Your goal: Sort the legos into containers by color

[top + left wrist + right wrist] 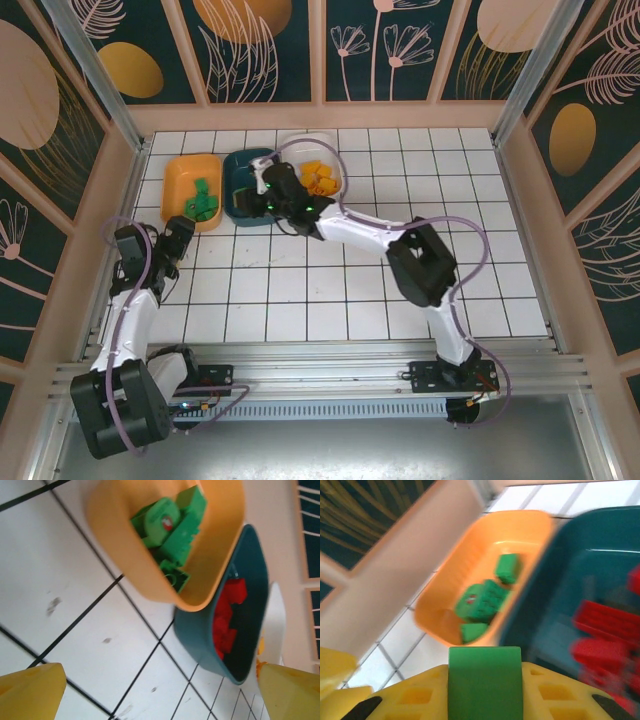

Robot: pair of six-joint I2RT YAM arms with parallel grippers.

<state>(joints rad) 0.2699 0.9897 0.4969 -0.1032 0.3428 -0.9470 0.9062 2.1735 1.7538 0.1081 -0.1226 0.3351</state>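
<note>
**Top view.** Three trays stand in a row at the far left of the table (400, 300): orange tray (172, 190), teal tray (240, 168) and white tray (336, 160), in that order from the left. They sit close side by side, each with its long axis running away from the bases. The green legos (203, 200) lie in the orange tray and the yellow legos (318, 178) in the white one, both in clumps too tight to count. Your right arm bends at the elbow and reaches far-left, with the right claw (268, 195) over the teal tray. Your left arm is folded, and the left claw (185, 228) points at the near end of the orange tray, just short of it.

**Left wrist.** The left claw (160, 700) is spread wide with nothing between its fingers (30, 690). The orange tray (115, 510) holds at least four green legos (167, 525). The teal tray (200, 635) holds red legos (227, 615), too blurred to count. One edge of the white tray (275, 610) shows.

**Right wrist.** The right claw (485, 707) is clamped on one green brick (485, 675). The frame cuts the brick off, so you cannot tell its long axis. The orange tray (470, 555) holds about four green legos (482, 602). The teal tray (560, 570) holds blurred red legos (605, 640).
</note>
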